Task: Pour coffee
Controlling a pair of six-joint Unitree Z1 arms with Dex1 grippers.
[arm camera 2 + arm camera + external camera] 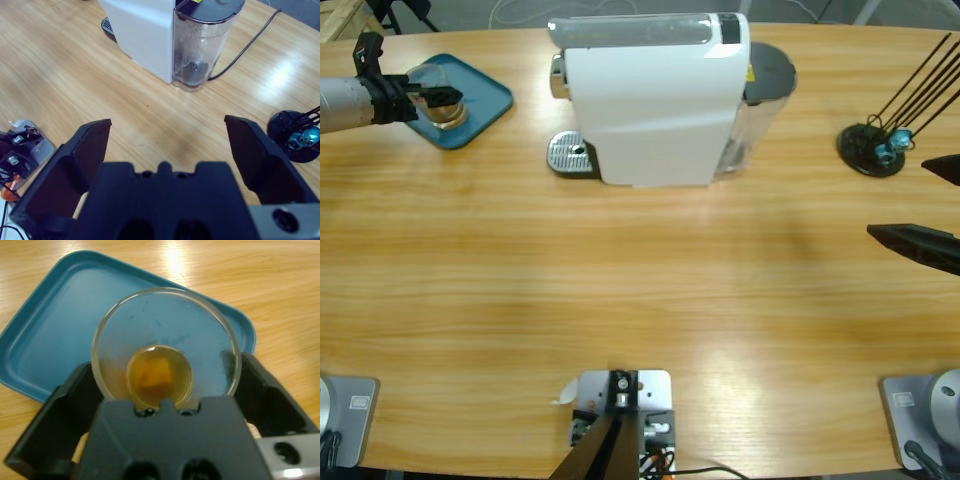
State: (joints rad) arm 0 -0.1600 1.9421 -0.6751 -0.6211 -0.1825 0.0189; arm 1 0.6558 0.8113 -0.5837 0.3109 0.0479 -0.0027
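Observation:
A clear glass tumbler (pixel 165 315) sits between my left gripper's (pixel 162 370) two black jaws, which press its sides. A shallow amber pool of coffee (pixel 159 377) lies in its bottom. The tumbler is over a blue tray (pixel 60 325); whether it rests on the tray I cannot tell. In the high view the left gripper (pixel 442 97) holds the tumbler (pixel 438 108) over the tray (pixel 492 100) at the far left. My right gripper (pixel 930 205) is at the right edge, open, with nothing between its jaws (pixel 167 122).
A white coffee machine (pixel 650 110) stands at the back middle, with a metal drip plate (pixel 570 155) on its left and a water tank (pixel 200 50) with a cable (pixel 245 45) behind. A black stand with thin rods (pixel 870 150) sits near the right gripper.

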